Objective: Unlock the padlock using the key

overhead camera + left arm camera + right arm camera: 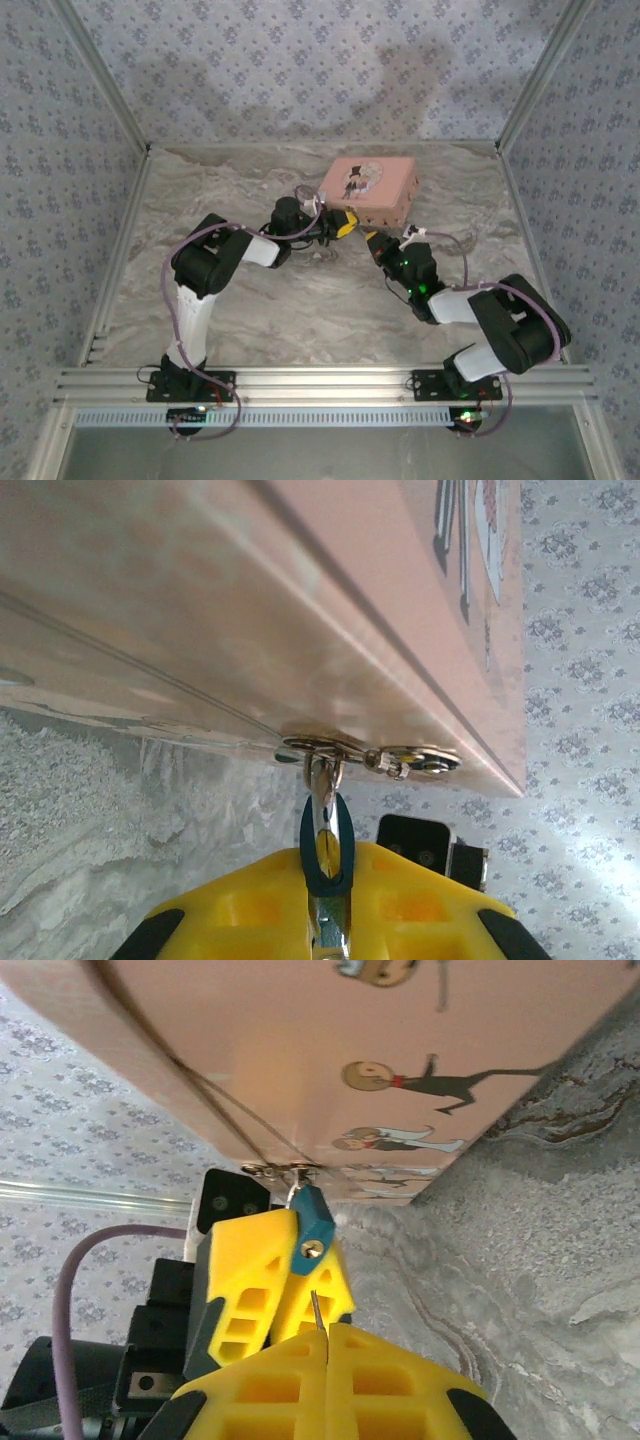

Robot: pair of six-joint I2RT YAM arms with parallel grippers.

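The padlock (314, 1225) is a small teal-blue body with a brass keyhole, hanging by its silver shackle from the hasp (320, 748) of the pink tin (365, 185). My left gripper (328, 865) is shut on the padlock (327, 845), its yellow fingers (250, 1280) clamping it from both sides. My right gripper (327, 1332) is shut on the key (317, 1310). The thin metal blade sticks up between the fingertips. The blade tip stands just below the keyhole, a small gap apart. From above, both grippers (345, 222) (376, 242) meet at the tin's front edge.
The pink tin's front wall (400, 1070) rises right behind the padlock. Marble tabletop (300, 300) lies open in front of the arms. Patterned walls (60, 150) and aluminium rails enclose the table. A purple cable (75, 1260) loops beside the left arm.
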